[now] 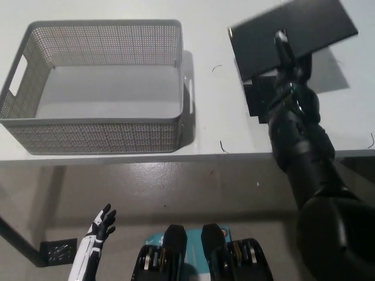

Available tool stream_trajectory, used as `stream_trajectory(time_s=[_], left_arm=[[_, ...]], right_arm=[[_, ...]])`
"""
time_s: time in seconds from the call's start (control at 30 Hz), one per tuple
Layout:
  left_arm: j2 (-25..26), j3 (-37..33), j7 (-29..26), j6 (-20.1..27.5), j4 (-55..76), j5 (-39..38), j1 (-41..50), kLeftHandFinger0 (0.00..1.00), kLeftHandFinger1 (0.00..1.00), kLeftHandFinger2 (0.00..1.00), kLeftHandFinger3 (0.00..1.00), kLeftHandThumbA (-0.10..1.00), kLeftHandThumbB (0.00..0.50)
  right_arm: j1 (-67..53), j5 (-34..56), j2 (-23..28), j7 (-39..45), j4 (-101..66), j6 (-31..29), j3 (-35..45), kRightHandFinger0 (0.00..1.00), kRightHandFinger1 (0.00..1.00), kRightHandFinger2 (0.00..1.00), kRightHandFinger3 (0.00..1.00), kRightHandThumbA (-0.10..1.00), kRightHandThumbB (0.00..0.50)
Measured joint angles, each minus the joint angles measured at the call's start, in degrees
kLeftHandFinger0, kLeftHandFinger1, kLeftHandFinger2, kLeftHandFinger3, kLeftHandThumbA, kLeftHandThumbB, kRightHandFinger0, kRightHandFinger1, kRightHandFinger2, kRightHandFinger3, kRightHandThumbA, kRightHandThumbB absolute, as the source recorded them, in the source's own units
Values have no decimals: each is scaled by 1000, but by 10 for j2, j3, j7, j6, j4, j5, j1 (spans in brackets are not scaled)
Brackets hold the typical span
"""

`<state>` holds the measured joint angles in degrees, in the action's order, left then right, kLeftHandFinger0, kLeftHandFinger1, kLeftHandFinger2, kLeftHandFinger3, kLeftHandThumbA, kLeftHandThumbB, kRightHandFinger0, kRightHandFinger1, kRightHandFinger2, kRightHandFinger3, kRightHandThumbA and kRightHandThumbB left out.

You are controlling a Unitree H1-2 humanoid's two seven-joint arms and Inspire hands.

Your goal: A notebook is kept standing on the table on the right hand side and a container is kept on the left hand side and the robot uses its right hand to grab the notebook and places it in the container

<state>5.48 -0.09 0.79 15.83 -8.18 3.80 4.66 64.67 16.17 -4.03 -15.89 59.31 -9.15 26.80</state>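
A black notebook (291,36) is lifted off the white table (211,126) at the right, its cover turned flat toward the camera and tilted. My black right hand (289,65) is shut on its lower edge, one finger lying up across the cover. The grey mesh container (96,88) stands on the table's left part with nothing inside. My white left hand (98,229) hangs low at the lower left, below the table edge, fingers spread and holding nothing.
A dark square patch (256,100) lies on the table under the notebook. The table's front edge runs across the middle of the picture, with grey floor below it. A black table leg (20,243) stands at the lower left.
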Motion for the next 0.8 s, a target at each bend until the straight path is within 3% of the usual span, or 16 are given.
stream_trajectory(time_s=[0.1, 0.23, 0.33, 0.37, 0.4, 0.43, 0.57, 0.67, 0.8], left_arm=[[0, 0, 0, 0, 0, 0, 1, 1000, 1000, 1000, 1000, 1000, 307], [0, -3, 0, -1, 0, 0, 2, 1000, 1000, 1000, 1000, 1000, 312], [0, -6, 1, 0, 0, 0, 4, 1000, 1000, 1000, 1000, 1000, 297], [0, -8, 2, 0, 0, 0, 4, 1000, 1000, 1000, 1000, 1000, 292], [0, -9, 3, 0, 0, 0, 5, 1000, 1000, 1000, 1000, 1000, 289], [0, -10, 3, 0, 0, 1, 5, 1000, 1000, 1000, 1000, 1000, 280], [0, -14, 5, 0, 0, 3, 5, 1000, 1000, 1000, 1000, 1000, 285], [0, -17, 7, 0, 0, 5, 4, 1000, 1000, 1000, 1000, 1000, 284], [0, -21, 7, -1, 2, 7, 4, 1000, 1000, 1000, 1000, 1000, 326]], right_arm=[[0, 4, -15, 0, -55, 15, -14, 0, 285, 753, 817, -100, 93], [3, 5, -34, 1, -130, 35, -49, 0, 282, 751, 823, -100, 91], [25, 4, -51, 1, -160, 43, -82, 0, 345, 783, 851, -100, 89], [35, 4, -55, 1, -160, 46, -91, 0, 349, 779, 844, -100, 101], [44, 2, -59, 1, -159, 47, -100, 32, 407, 834, 891, -100, 158], [55, -1, -63, 1, -155, 47, -111, 1, 373, 782, 861, -100, 99], [110, -28, -73, 1, -93, 45, -172, 0, 373, 730, 795, -100, 82], [147, -51, -81, -5, -23, 38, -210, 0, 246, 641, 740, -100, 100], [171, -73, -96, -14, 46, 35, -237, 0, 208, 623, 749, -100, 105]])
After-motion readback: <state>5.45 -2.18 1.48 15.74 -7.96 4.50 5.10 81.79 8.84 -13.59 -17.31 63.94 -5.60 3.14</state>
